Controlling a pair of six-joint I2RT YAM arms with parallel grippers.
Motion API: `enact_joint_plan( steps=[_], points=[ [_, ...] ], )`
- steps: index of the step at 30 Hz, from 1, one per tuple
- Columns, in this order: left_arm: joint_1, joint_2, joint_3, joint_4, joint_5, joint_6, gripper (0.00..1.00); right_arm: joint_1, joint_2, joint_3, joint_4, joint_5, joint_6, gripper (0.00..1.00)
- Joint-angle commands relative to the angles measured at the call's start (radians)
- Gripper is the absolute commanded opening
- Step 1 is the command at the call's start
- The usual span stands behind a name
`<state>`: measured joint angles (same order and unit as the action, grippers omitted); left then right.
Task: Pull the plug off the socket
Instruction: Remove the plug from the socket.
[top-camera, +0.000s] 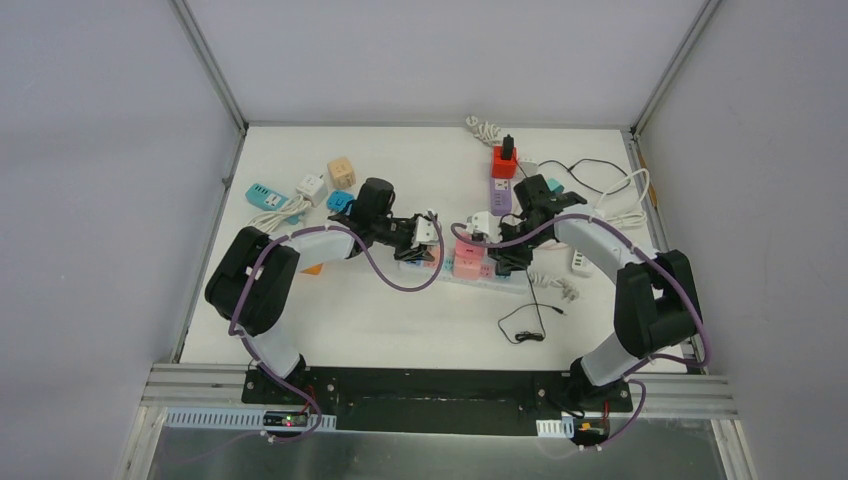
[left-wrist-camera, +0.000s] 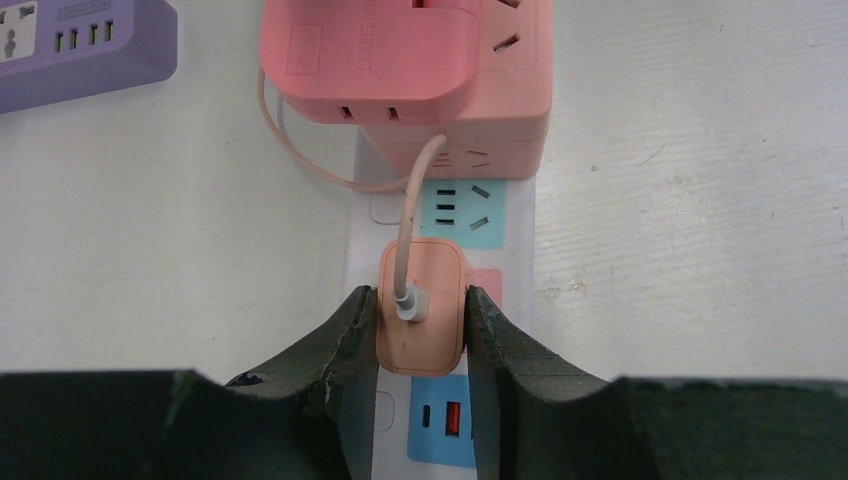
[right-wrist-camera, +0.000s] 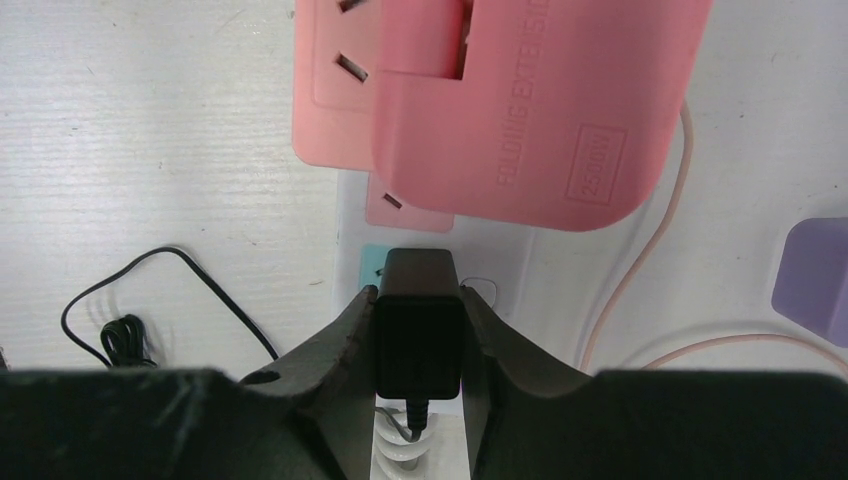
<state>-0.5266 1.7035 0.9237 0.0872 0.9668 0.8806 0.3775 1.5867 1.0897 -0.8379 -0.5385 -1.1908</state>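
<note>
Left gripper (left-wrist-camera: 421, 300) clamped on the peach plug (left-wrist-camera: 430, 338), one pad against each side. The plug sits between the fingers on the white power strip (left-wrist-camera: 517, 265) directly below, and its pale cable runs forward under the pink extension block (left-wrist-camera: 400, 60) just ahead of the fingertips. Right gripper (right-wrist-camera: 418, 300) likewise clamped on the black plug (right-wrist-camera: 418, 340), held between its pads over the strip, with the pink block just ahead and a thin black cord (right-wrist-camera: 130, 300) lying off to one side.
</note>
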Motion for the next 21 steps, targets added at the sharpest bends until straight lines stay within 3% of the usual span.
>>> enact_joint_plan(
  steps=[1, 5, 10, 13, 21],
  points=[
    [-0.016, 0.032, 0.010, -0.027, -0.003, 0.030, 0.00, 0.119, 0.014, 0.027, -0.028, -0.078, 0.071, 0.00],
    [-0.016, 0.033, 0.013, -0.029, -0.007, 0.030, 0.00, 0.116, 0.010, 0.018, -0.036, -0.056, 0.049, 0.00],
    [-0.016, 0.034, 0.015, -0.032, -0.010, 0.031, 0.00, 0.012, 0.010, 0.013, -0.135, -0.076, -0.080, 0.00],
    [-0.016, 0.035, 0.014, -0.032, -0.008, 0.031, 0.00, -0.014, 0.006, 0.017, -0.133, -0.080, -0.072, 0.00],
    [-0.019, 0.035, 0.016, -0.037, -0.017, 0.032, 0.00, 0.129, 0.026, 0.060, -0.052, -0.088, 0.089, 0.00]
  ],
)
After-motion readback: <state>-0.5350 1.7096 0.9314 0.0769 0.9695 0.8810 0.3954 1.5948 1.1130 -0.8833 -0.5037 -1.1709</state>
